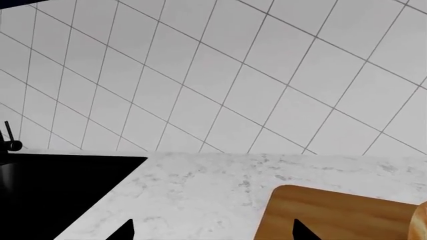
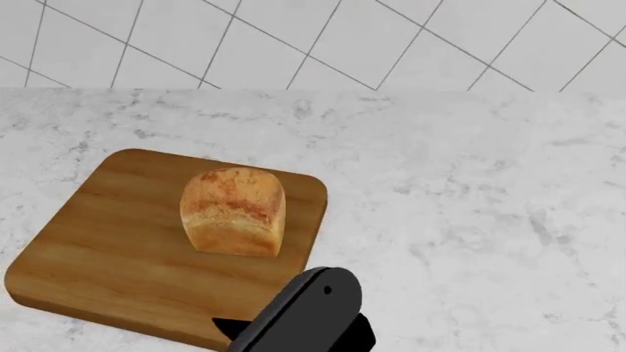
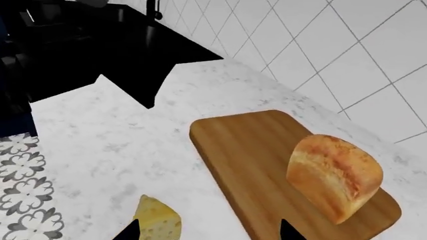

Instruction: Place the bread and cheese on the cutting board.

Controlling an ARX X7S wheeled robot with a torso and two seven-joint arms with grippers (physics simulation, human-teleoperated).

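The bread [image 2: 233,211] stands upright on the cutting board [image 2: 108,249], towards its right side. In the right wrist view the bread [image 3: 335,176] sits on the board [image 3: 247,150], and the cheese [image 3: 158,220] lies on the marble counter beside the board's long edge, off the board. My right gripper [image 3: 210,232] is open; the cheese is just inside one fingertip [image 3: 130,232] and the other tip is over the board. My left gripper [image 1: 213,232] is open and empty above the counter at the board's corner [image 1: 333,215]. The cheese is out of the head view.
A black sink [image 1: 53,195] with a dark faucet [image 1: 8,140] is set into the counter to the left of the board. A white tiled wall [image 2: 313,37] backs the counter. A black arm link [image 2: 303,315] covers the board's front right corner. Patterned floor tiles [image 3: 20,185] show past the counter's front edge.
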